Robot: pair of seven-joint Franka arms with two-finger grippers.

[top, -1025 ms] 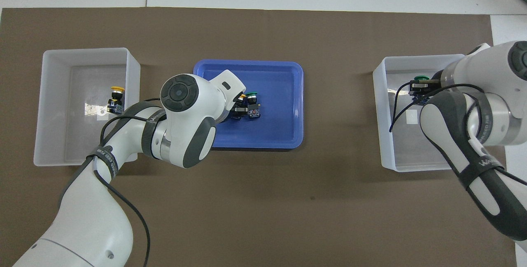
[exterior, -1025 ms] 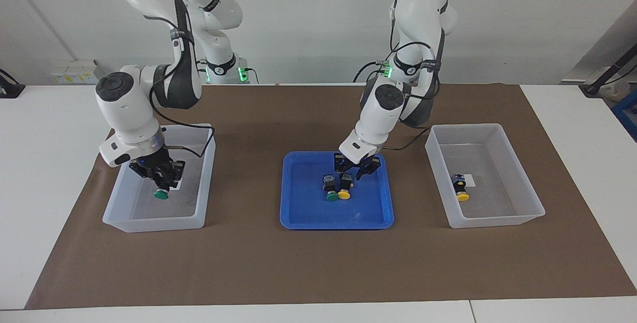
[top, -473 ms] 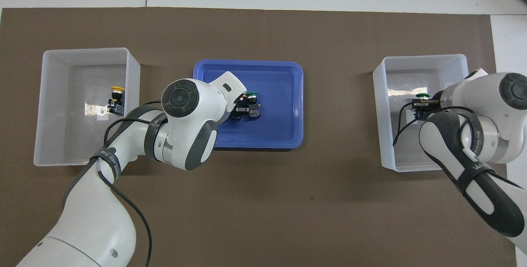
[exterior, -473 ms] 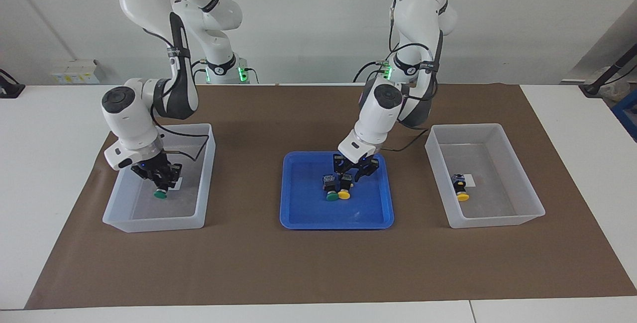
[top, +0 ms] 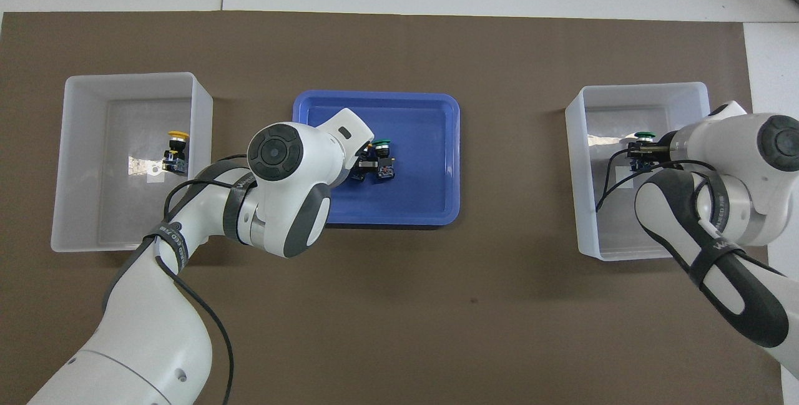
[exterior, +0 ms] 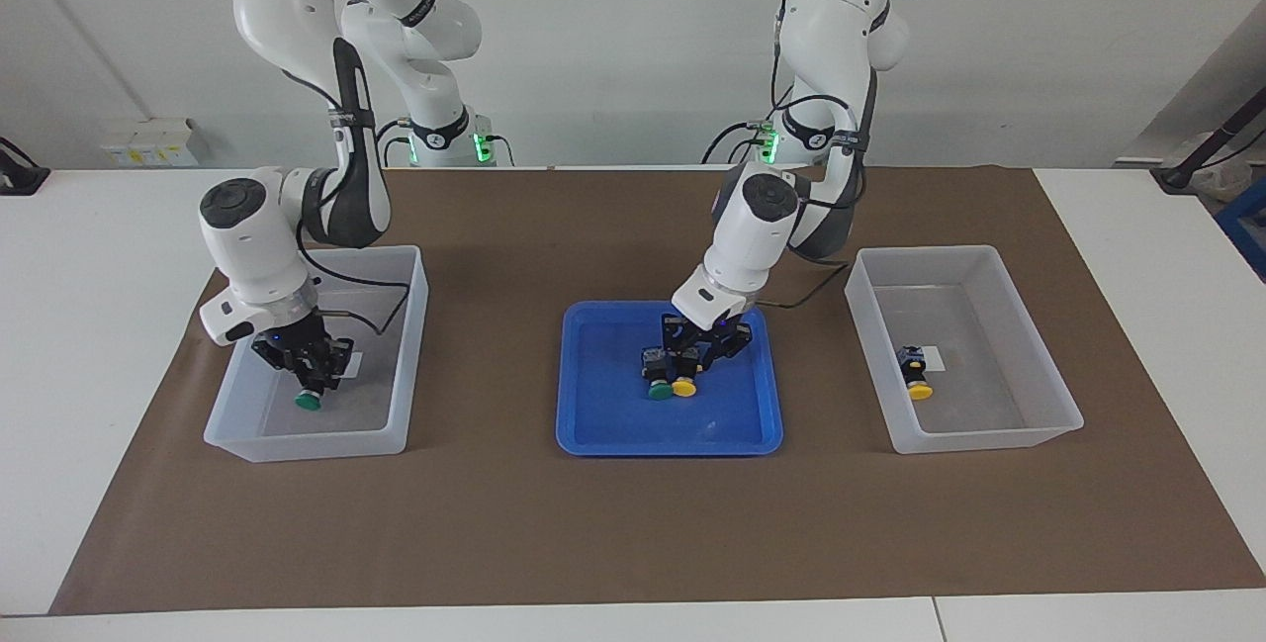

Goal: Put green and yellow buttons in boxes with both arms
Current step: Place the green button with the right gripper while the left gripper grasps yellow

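R. gripper (exterior: 309, 383) jaws were clamped on a green-capped push-button switch (exterior: 308, 399), low inside the translucent whitish plastic bin (exterior: 415, 306). L. gripper (exterior: 690, 357) jaws sat narrow around the yellow-capped switch (exterior: 683, 386) in the shallow blue tray (exterior: 593, 424); grip could not be told. Second green switch (exterior: 657, 388) lay beside it.

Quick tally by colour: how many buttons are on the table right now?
Green buttons: 2, one in the right gripper over a box, one in the blue tray.
Yellow buttons: 2, one in the tray, one in the other box.
Total: 4
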